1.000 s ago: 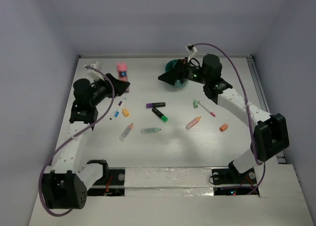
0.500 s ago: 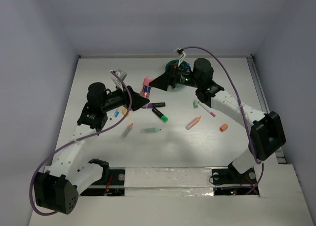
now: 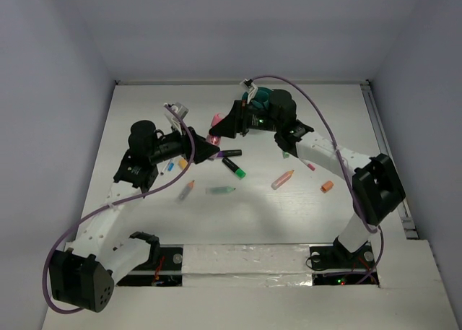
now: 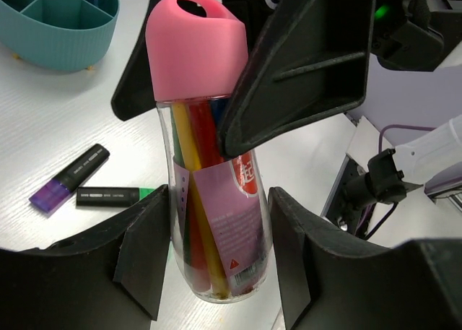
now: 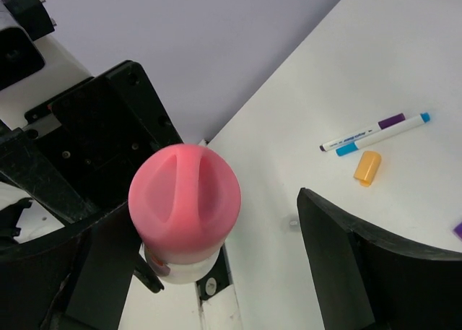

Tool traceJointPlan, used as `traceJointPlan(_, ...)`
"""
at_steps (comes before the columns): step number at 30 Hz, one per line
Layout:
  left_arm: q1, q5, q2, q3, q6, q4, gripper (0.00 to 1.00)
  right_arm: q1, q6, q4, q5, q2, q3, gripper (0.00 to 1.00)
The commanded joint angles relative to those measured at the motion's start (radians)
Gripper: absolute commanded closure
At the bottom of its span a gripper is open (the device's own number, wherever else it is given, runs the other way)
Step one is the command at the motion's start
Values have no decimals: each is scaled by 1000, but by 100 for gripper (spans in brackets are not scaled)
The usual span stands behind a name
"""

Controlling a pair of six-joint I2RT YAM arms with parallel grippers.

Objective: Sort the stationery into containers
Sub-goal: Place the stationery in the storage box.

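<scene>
Pink-capped clear plastic bottle (image 4: 209,171) is hanging above the white counter (image 4: 50,128), left gripper (image 4: 216,243) jaws pinching its base (leaving the cap (image 5: 184,200) free), right gripper (image 5: 216,229) jaws sitting spread around that cap, likely for a handover.

This looks like a robot lab, a test room and not a home. A plain white table (image 3: 144,102) sits inside a box of bare, pale purple walls (image 3: 238,34) at 9, 12 and 3 o'clock. Two robot arms are bolted down at 6 o'clock, the left arm (image 3: 108,207) and the right arm (image 3: 339,157). Long purple cables (image 3: 274,76) loop off them. A tiny green light (image 3: 252,117) glows on one arm. Shiny tape (image 3: 245,254) is stuck along the 6 o'clock edge between the arm bases. A metal rail (image 3: 375,120) runs along the 3 o'clock edge. Pens (image 3: 234,170) lie scattered in the middle of the table.
</scene>
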Motion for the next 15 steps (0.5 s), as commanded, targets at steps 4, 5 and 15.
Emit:
traceJointPlan(4, -21, 51, -11, 17, 33, 50, 95, 7, 57, 126, -26, 20, 41, 20)
traceJointPlan(5, -21, 51, -11, 17, 36, 47, 95, 7, 66, 137, -18, 20, 32, 20)
traceJointPlan(15, -21, 18, -5, 22, 50, 13, 49, 7, 61, 171, 3, -5, 11, 72)
